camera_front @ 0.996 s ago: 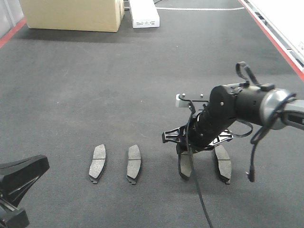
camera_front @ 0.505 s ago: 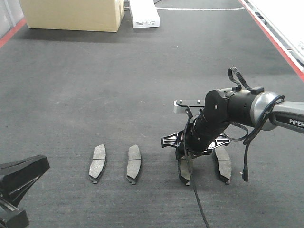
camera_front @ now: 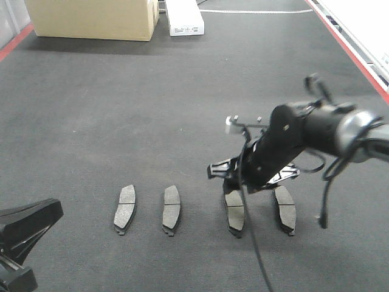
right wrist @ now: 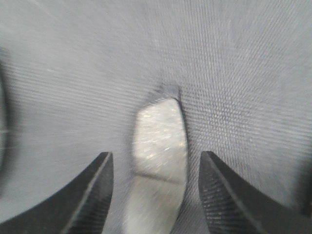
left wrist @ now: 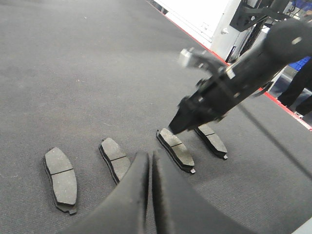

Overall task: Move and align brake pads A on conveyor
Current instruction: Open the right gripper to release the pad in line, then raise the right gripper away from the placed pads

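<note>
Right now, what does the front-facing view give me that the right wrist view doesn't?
Front-facing only: all four brake pads in a row on the conveyor, namely far-left pad, second pad, third pad and far-right pad, plus a cardboard box and a white box at the far end. Right wrist only: the right gripper open, its fingers either side of one pad without touching it. Both: that third pad lying flat on the belt.

Right gripper (camera_front: pixel 236 182) hanging low with fingers (right wrist: pixel 222 195) spread wide, left gripper (left wrist: pixel 150 195) resting with fingers pressed together
</note>
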Controlling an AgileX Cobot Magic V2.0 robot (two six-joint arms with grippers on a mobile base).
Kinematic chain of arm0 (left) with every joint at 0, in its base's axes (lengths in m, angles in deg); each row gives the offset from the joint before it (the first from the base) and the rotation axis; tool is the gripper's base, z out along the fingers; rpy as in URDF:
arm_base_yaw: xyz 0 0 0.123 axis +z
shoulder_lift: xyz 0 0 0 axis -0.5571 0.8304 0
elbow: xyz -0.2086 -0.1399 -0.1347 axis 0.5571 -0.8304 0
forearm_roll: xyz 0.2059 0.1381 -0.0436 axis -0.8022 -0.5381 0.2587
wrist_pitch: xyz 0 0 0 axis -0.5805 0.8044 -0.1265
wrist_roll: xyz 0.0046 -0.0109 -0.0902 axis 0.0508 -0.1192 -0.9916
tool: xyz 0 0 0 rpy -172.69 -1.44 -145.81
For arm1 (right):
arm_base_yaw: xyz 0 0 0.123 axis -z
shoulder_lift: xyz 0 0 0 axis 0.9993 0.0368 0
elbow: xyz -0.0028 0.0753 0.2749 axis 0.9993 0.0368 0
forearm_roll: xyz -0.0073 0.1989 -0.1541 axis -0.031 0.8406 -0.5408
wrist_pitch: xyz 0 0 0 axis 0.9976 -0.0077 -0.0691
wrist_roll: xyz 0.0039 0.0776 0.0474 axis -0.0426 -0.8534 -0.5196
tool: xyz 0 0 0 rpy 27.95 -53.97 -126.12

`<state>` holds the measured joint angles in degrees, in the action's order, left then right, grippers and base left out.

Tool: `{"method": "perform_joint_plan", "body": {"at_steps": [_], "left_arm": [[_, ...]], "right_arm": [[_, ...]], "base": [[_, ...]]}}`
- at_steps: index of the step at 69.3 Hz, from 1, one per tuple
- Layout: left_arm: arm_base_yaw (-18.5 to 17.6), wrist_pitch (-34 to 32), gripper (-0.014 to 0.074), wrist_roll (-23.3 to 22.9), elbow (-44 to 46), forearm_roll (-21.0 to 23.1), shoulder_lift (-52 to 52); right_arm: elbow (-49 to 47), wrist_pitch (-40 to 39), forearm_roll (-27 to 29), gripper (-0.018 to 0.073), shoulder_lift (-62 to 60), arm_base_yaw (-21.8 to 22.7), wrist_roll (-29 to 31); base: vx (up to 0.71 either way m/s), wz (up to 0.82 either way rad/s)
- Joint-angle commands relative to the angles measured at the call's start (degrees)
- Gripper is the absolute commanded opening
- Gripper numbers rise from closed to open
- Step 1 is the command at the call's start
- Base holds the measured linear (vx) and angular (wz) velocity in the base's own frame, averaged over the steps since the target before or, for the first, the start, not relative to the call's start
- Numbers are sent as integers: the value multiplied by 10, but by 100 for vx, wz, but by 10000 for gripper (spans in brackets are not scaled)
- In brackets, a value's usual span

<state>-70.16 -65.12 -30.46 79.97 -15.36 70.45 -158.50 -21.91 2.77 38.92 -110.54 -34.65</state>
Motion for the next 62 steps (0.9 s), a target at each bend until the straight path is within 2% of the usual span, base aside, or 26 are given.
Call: {"method": "perform_joint_plan", "body": {"at_steps": [1, 9, 17, 28, 40, 55, 62], "left_arm": [[-3, -39, -6, 0, 16, -2, 0], [-3, -39, -6, 0, 16, -2, 0], [-3, -39, -6, 0, 16, -2, 0], [-3, -39, -6, 0, 16, -2, 0], [-3, -39, -6, 0, 16, -2, 0], [-3, -39, -6, 0, 16, -2, 0], [-3, -39, -6, 0, 16, -2, 0]], "right_arm": [[-6, 4, 2, 381, -61, 10, 0], [24, -4, -32, 321, -117, 10, -3], [50, -3, -57, 205, -178, 20, -17], [93, -1, -50, -10, -265, 86, -17], [171, -23, -59, -10, -384, 135, 17], [296, -91, -75, -6, -575, 135, 27], [345, -107, -75, -6, -641, 135, 51]], "base": [[0, 0], [0, 0], [0, 0], [0, 0], [0, 0], [0, 0], [0, 0]]}}
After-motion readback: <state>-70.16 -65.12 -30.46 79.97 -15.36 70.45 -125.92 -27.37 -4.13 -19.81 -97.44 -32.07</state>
